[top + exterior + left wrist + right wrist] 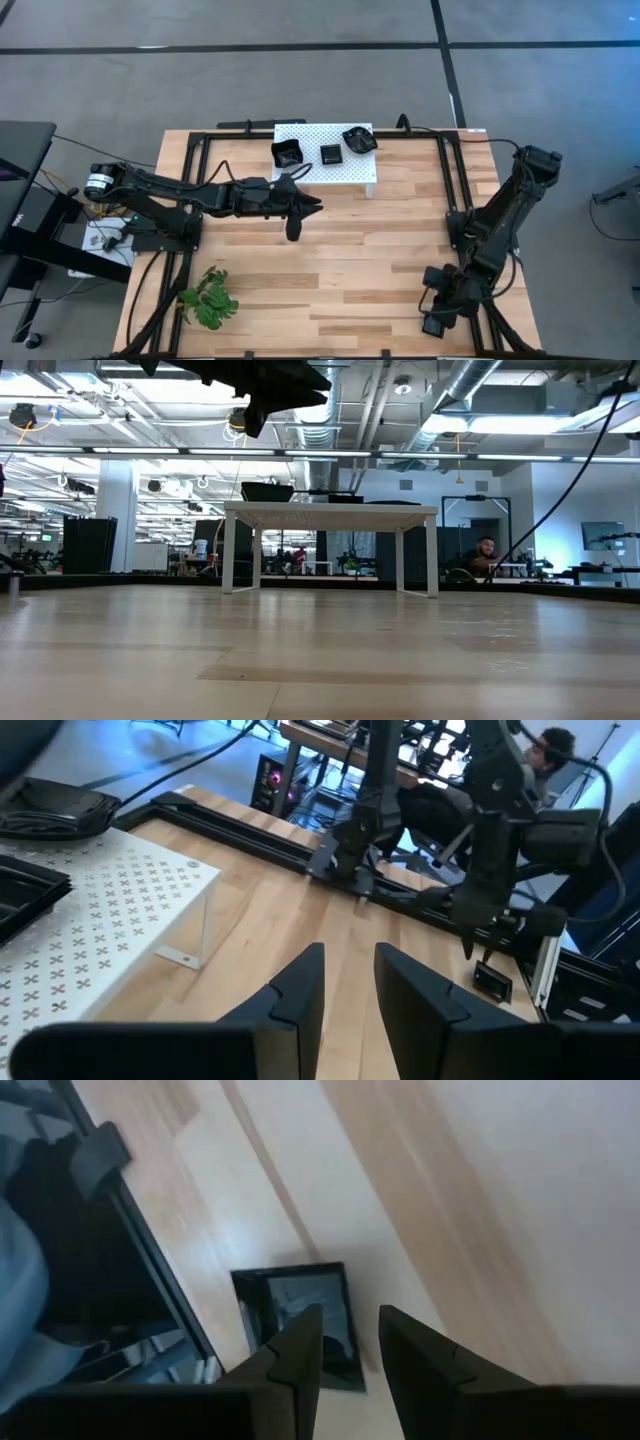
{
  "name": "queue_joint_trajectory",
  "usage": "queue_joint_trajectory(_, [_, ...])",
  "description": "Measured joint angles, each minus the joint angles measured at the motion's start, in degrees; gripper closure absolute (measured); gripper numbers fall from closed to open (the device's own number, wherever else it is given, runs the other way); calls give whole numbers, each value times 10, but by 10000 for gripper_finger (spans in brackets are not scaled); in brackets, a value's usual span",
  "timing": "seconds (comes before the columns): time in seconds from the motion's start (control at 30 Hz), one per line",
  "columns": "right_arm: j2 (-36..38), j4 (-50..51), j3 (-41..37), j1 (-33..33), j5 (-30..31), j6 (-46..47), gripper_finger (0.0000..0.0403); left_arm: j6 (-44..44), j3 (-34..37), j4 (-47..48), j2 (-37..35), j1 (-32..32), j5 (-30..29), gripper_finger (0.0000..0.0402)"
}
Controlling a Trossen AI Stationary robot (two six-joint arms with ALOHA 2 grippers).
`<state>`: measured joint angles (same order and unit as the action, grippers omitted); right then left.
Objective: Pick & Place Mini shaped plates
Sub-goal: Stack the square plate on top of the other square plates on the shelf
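Left gripper (293, 222), slightly parted and empty just in front of the white platform (310, 168) carrying three mini shaped plates (331, 154), could clip its edge when reaching in.

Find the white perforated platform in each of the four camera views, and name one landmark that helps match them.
High view: white perforated platform at top centre, carrying three black plates.
Low view: centre, seen side-on on its legs.
Left wrist view: left edge.
Right wrist view: not in it.
Shared landmark: the wooden table.

Wooden table (330, 260), white perforated platform (310, 165), green plant sprig (210, 298)
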<state>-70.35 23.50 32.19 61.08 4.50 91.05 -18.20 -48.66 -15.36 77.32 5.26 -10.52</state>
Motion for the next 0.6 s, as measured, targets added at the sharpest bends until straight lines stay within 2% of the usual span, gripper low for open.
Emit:
queue_joint_trajectory(0.33, [-63,-69,-22,5,-36,-16,306,0,0,-1,0,0,0,309])
queue_joint_trajectory(0.5, [-107,-114,-20,8,-90,-52,306,0,0,-1,0,0,0,309])
queue_joint_trajectory(0.6, [-122,-116,-20,6,-94,-59,307,0,0,-1,0,0,-1,309])
